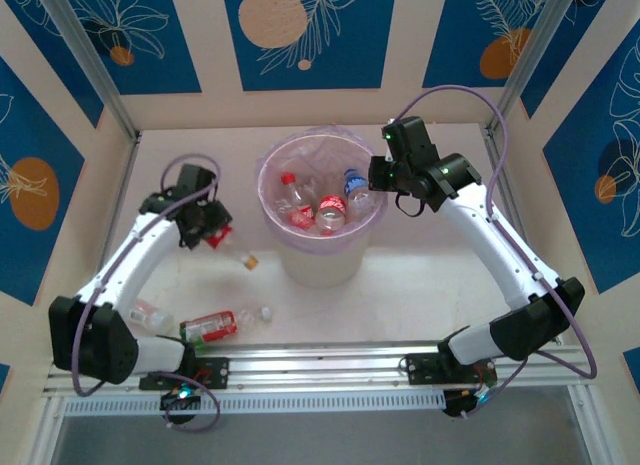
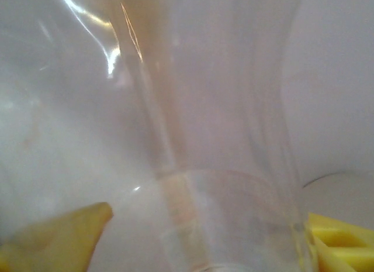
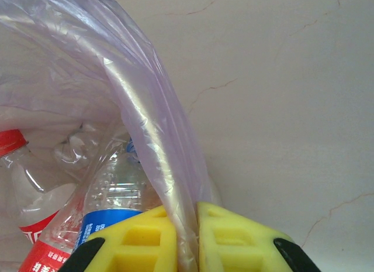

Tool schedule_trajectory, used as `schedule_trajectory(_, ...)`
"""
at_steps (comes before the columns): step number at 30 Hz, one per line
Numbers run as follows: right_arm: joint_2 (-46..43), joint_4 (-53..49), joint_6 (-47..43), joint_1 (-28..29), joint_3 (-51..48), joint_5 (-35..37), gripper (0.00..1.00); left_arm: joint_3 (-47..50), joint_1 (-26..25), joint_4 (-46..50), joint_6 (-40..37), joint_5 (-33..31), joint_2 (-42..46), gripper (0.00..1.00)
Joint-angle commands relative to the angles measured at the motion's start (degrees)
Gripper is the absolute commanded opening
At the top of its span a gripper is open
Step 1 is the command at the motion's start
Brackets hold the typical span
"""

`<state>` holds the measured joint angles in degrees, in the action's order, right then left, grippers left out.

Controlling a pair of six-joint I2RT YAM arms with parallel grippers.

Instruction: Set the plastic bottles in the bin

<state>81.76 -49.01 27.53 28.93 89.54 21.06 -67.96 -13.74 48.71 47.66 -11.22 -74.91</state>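
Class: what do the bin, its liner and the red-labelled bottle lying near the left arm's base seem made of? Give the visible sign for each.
Bin: probably rigid plastic, matt white; its wall looks opaque and smooth.
Liner: thin plastic film, translucent purple; glossy creases, and bottles show through it.
Red-labelled bottle: thin clear plastic, likely shiny; its unlabelled end looks see-through.

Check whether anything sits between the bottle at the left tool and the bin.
Nothing visible does. Only table surface lies between the bottle under the left tool and the bin. The right tool pinches the liner at the bin's right rim, off that path.
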Motion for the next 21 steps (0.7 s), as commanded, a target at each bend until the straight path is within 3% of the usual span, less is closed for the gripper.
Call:
schedule_trajectory(1, 2.0, -0.76, 0.41, 0.77, 0.43, -1.44, 0.14, -12.38, 0.82, 6.3, -12.18, -8.7, 1.7, 0.51)
schedule_trajectory(6, 2.6, -1.0, 0.29, 0.97, 0.97, -1.37, 0.15, -38.2, 0.17, 9.66, -25.6, -5.27, -4.6, 0.3)
schedule_trajectory(11, 2.46, -1.26, 0.68, 1.3, 1.1, -0.62, 0.15, -55.02, -2.96, 9.48, -27.92, 7.79, -10.33, 0.04)
schedule_trajectory(17, 2.98, -1.84, 0.78, 1.96, 1.99, 0.02, 0.14, -69.09, -14.97, 11.33, -28.62, 14.0, -19.69, 0.0)
schedule_trajectory(21, 3.2, -2.39, 0.68, 2.18, 2.51, 0.44, 0.14, -71.94, -20.15, 11.85, -28.15, 20.48, -24.64, 0.0)
